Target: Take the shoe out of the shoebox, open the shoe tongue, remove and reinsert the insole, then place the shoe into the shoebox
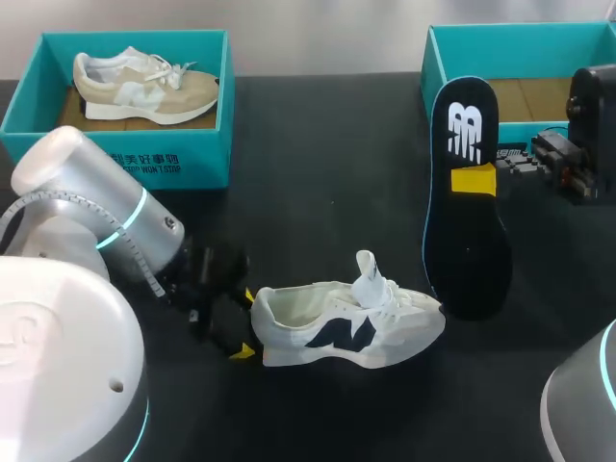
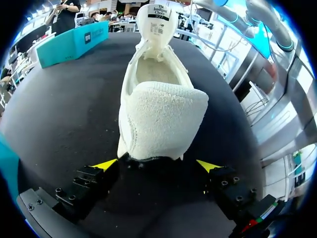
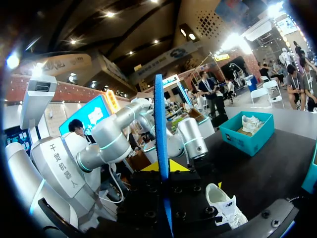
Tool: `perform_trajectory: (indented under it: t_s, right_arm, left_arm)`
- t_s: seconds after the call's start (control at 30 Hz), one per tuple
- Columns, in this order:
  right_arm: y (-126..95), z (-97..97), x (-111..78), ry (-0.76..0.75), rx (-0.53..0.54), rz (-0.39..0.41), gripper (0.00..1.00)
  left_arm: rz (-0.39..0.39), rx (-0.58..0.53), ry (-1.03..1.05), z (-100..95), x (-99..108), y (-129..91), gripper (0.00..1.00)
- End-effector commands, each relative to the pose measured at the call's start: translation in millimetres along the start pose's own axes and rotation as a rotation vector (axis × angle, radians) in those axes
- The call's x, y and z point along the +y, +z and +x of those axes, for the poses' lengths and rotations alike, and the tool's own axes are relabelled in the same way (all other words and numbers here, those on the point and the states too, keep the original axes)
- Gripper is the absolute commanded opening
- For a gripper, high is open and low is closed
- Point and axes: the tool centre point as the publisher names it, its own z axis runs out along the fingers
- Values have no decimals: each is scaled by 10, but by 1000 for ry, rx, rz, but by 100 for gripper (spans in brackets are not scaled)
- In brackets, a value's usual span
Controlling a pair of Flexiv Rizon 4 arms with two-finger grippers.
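The insole (image 1: 468, 231) is out, pinched upright by the right gripper (image 1: 474, 180) at the right, by the far right shoebox (image 1: 430, 60). The shoe (image 1: 346, 327) lies near the middle of the table, its heel between the spread fingers of the left gripper (image 1: 244, 324). Reinsertion looks next: the insole must go toe-first into the shoe's opening while the heel is steadied.

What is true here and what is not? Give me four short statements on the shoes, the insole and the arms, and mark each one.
1. The insole lies inside the white shoe. False: the right gripper holds it upright, out of the shoe.
2. The white shoe stands on the table with its tongue up. True.
3. The left gripper is at the white shoe's toe. False: it is at the heel, with its fingers open on either side.
4. A beige shoe lies in the left shoebox. True.
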Motion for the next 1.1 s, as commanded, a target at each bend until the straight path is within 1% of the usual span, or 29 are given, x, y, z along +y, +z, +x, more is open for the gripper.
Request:
perform_trajectory:
  t_s: [0.03, 0.1, 0.17, 0.27, 0.33, 0.43, 0.5, 0.63, 0.83, 0.97, 1.03, 1.1]
  right_arm:
    - [15, -14, 5, 1, 1, 2, 0]
    - [15, -14, 5, 1, 1, 2, 0]
    - [15, -14, 5, 1, 1, 2, 0]
    - [15, -14, 5, 1, 1, 2, 0]
    - [15, -14, 5, 1, 1, 2, 0]
    - [15, -14, 5, 1, 1, 2, 0]
    - [15, -14, 5, 1, 1, 2, 0]
    - [15, -14, 5, 1, 1, 2, 0]
    - [15, -14, 5, 1, 1, 2, 0]
    - [15, -14, 5, 1, 1, 2, 0]
    - [15, -14, 5, 1, 1, 2, 0]
    - [15, -14, 5, 1, 1, 2, 0]
  left_arm:
    - [-144, -44, -25, 49, -56, -102, 100]
    - [-201, -88, -15, 83, -82, -141, 100]
    - [-273, -130, -5, 110, -107, -169, 100]
    - [-321, -154, 11, 133, -126, -198, 100]
    - [-330, -150, 17, 133, -127, -202, 100]
    - [-374, -131, 9, 127, -130, -206, 100]
    - [-424, -122, 7, 108, -141, -218, 100]
    - [-461, -120, -2, 82, -162, -259, 100]
    - [-509, -171, 38, 84, -193, -284, 100]
    - [-520, -182, 41, 76, -194, -289, 100]
    - [-521, -176, 40, 94, -230, -353, 100]
    - [-556, -170, 43, 124, -304, -464, 100]
